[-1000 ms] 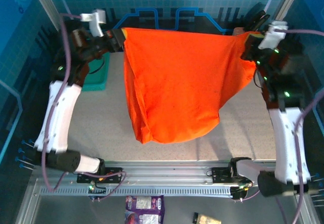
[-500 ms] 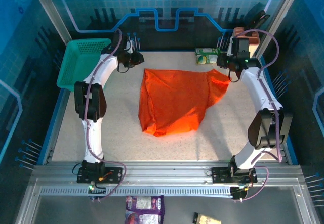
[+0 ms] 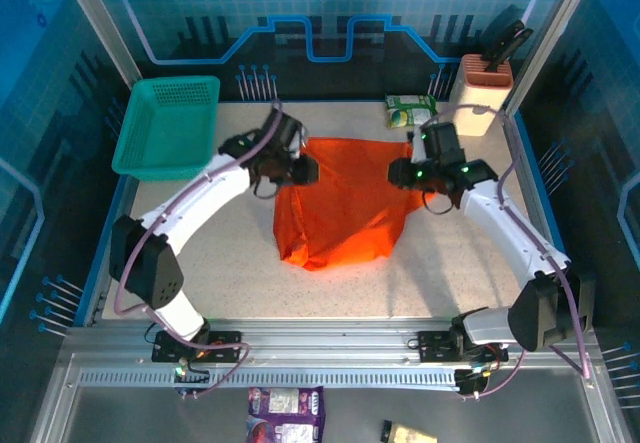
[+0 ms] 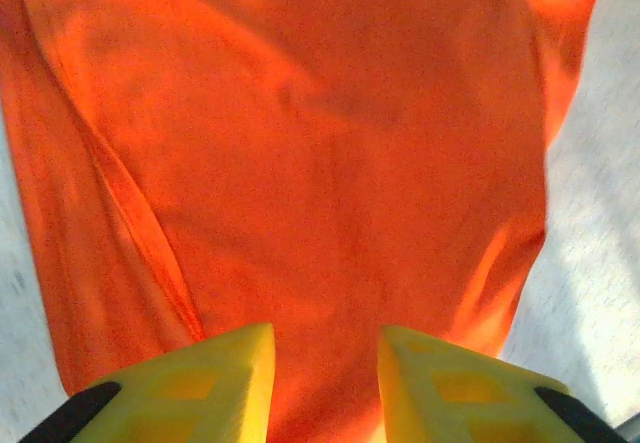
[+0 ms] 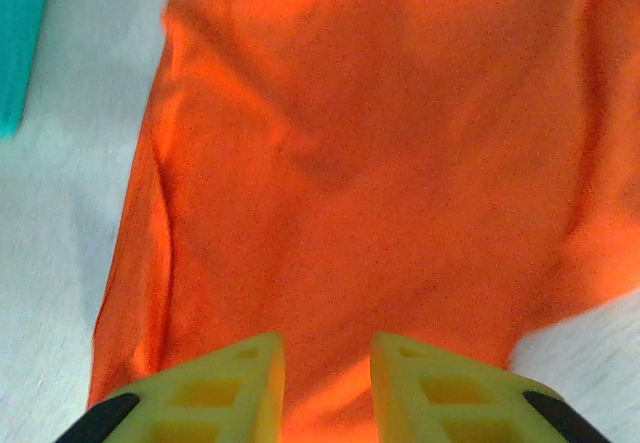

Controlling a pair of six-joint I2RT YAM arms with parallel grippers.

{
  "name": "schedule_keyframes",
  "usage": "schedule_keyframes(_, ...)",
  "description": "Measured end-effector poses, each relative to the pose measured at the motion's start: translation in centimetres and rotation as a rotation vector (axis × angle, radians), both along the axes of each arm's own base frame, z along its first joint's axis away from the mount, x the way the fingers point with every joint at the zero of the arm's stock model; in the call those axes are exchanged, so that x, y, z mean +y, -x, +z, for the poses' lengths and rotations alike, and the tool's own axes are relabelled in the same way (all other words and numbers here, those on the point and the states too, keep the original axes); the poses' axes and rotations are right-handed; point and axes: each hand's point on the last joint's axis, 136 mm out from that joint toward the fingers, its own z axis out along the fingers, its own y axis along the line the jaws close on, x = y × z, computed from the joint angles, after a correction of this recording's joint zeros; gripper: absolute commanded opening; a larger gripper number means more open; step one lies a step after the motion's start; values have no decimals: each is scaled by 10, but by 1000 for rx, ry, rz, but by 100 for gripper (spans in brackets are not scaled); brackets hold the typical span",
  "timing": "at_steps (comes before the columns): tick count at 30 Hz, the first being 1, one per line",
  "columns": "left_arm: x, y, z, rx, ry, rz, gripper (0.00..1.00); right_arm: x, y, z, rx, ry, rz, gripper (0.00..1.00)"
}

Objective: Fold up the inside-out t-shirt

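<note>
Orange inside-out t-shirt (image 3: 345, 203) flat between both grippers, left gripper (image 4: 325, 335) and right gripper (image 5: 327, 341) slightly parted, pinching nothing, over its side edges, green packet (image 3: 410, 111) beyond right gripper, print too small to read

The top camera looks steeply down from above and behind the arm bases (image 3: 330, 348) at 6 o'clock, taking in the whole worktop (image 3: 240, 283), with the basket (image 3: 170, 128) at 10 o'clock. Each wrist camera hangs close over the shirt (image 3: 345, 208), facing down past its own jaws at 6 o'clock of its frame. All three views share the shirt; the right wrist and top views also share a basket corner.
</note>
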Motion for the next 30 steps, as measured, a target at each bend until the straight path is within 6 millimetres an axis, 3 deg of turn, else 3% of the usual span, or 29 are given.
schedule_keyframes(6, -29, 79, -70, 169, -115, -53, 26, 52, 52, -58, 195, -124, 90, 24)
schedule_keyframes(11, -40, 112, -111, 252, -187, -69, 27, 91, 67, -88, 282, -187, 136, 24)
schedule_keyframes(15, -24, 117, -140, 282, -284, -35, 32, 110, 68, -114, 333, -208, 139, 31)
schedule_keyframes(17, -15, 115, -149, 279, -342, -20, 36, 113, 72, -129, 369, -197, 131, 39)
schedule_keyframes(20, 0, 112, -153, 262, -419, -1, 39, 110, 76, -148, 406, -163, 112, 42)
schedule_keyframes(30, 30, 113, -161, 256, -583, 25, 41, 91, 74, -161, 391, -58, 65, 42)
